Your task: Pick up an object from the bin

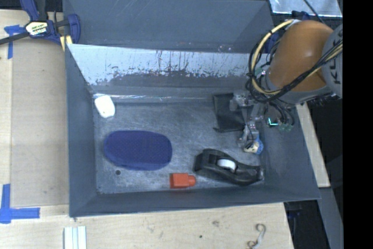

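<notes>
The gripper [252, 146] hangs at three o'clock in the bin [175, 20] (open or closed, I cannot tell), just beside the black tape dispenser [227, 167] lying at five o'clock, an orange block [182, 181] at six.

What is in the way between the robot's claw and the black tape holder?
Nothing that I can see. The claw sits close to one end of the tape holder, with only bare bin floor between. The orange block lies at the holder's other end.
</notes>
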Controlling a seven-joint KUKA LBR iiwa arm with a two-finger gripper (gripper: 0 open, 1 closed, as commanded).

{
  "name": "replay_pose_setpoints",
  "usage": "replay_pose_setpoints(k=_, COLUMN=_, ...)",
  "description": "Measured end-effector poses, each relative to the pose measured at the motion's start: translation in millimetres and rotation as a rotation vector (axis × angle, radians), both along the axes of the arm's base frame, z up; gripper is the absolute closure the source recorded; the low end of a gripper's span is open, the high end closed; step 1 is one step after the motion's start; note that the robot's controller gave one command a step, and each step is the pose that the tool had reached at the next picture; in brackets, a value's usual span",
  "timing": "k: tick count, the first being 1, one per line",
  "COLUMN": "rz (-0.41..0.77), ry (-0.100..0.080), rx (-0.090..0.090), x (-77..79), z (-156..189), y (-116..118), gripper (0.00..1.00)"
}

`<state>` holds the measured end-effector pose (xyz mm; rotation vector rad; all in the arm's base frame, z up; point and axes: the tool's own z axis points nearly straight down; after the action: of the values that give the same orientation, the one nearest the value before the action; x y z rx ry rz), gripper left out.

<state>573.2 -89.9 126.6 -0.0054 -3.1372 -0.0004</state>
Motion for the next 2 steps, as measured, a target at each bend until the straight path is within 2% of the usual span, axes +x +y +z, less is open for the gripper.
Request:
replay_pose_setpoints(k=1, rz=0.028, ry=-0.007, rx=0.001, x=36.5, z=-59.5, y=-24.7, gripper=0.0)
replay_pose_setpoints(k=2, rz=0.031, ry=-0.009, rx=-0.001, x=36.7, z=-55.6, y=-24.5, gripper=1.0)
